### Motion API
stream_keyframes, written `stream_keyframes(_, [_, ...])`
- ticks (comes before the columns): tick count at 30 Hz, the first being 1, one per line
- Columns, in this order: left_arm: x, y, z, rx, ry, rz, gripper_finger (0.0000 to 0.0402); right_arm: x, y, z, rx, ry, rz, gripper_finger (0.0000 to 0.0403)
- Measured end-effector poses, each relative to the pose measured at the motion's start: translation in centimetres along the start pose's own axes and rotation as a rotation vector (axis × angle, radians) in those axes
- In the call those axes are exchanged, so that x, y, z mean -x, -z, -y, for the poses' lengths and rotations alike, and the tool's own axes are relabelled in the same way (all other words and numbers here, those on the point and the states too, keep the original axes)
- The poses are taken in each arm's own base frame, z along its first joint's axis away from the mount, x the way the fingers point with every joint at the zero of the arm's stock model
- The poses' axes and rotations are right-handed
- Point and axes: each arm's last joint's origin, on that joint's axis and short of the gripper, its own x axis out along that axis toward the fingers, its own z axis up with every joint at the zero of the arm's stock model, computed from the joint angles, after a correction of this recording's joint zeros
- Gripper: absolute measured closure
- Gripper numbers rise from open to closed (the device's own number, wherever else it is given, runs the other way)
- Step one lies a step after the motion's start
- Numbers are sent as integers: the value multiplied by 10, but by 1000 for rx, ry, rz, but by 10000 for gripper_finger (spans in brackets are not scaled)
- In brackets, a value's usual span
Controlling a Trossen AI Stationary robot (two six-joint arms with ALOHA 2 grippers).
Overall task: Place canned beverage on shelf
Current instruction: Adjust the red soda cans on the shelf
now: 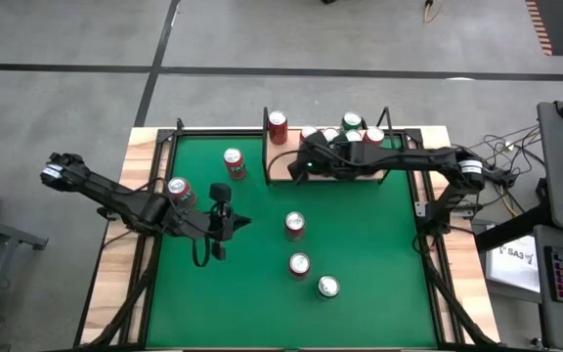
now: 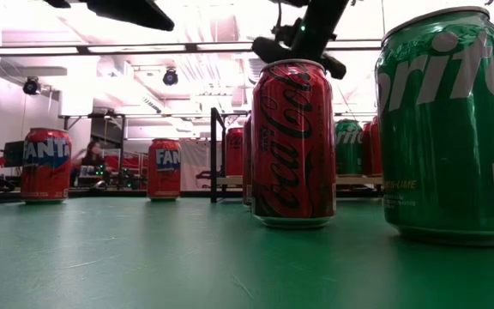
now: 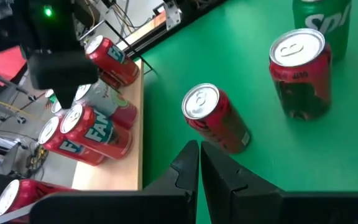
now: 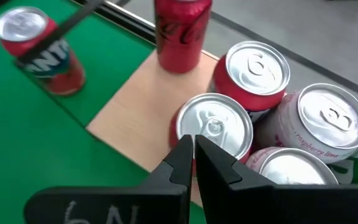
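The right tool (image 1: 309, 162) is held clenched and empty above the left part of the shelf (image 1: 280, 164) at the far edge of the surface (image 1: 379, 254), right over a can (image 4: 214, 129) already standing among the seven or more upright cans there. The left tool (image 1: 219, 233) is also clenched and empty, left of centre. The nearest loose red can (image 1: 294, 226) stands upright just to its right, so the left arm is judged the closer one for the next pick.

Glossy metal cans (image 4: 214, 127) with brushed silver tops; the shelf (image 4: 143, 107) is smooth pale wood; the table (image 1: 360, 235) wears matt green felt.
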Motion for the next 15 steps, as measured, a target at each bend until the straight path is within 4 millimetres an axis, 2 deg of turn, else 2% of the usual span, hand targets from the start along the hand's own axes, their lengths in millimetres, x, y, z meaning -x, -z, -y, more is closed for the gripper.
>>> stream_keyframes(6, [4, 5, 0, -30, 27, -19, 400, -16, 0, 3, -18, 38, -22, 394])
stream_keyframes(15, [9, 9, -2, -15, 34, 0, 400, -21, -1, 5, -34, 52, -25, 394])
